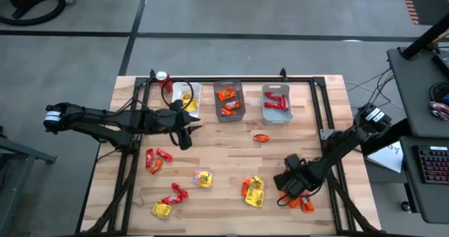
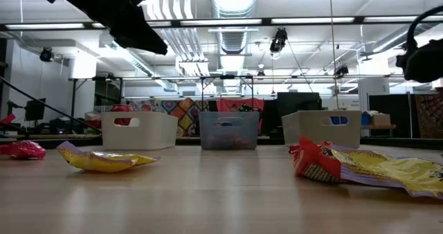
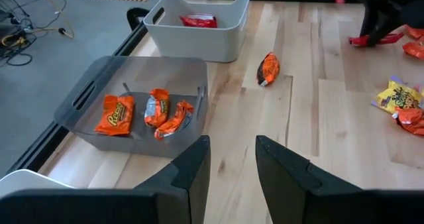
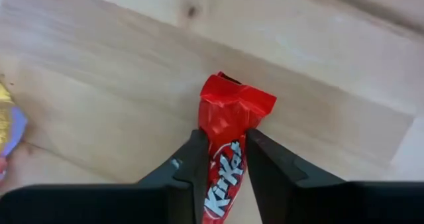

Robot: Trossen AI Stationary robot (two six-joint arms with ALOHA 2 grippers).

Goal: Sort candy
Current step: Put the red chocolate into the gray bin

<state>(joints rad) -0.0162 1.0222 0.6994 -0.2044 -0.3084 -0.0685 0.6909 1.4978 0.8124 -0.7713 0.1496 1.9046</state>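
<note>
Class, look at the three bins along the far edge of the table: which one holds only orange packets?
The middle bin, the grey one. It holds three orange packets; the left white bin holds yellow candy, the right bin red.

Red packet, white lettering; between the right claw fingers.

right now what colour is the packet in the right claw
Red with white lettering, clearest in the right wrist view: packet between the right claw fingers.
</note>
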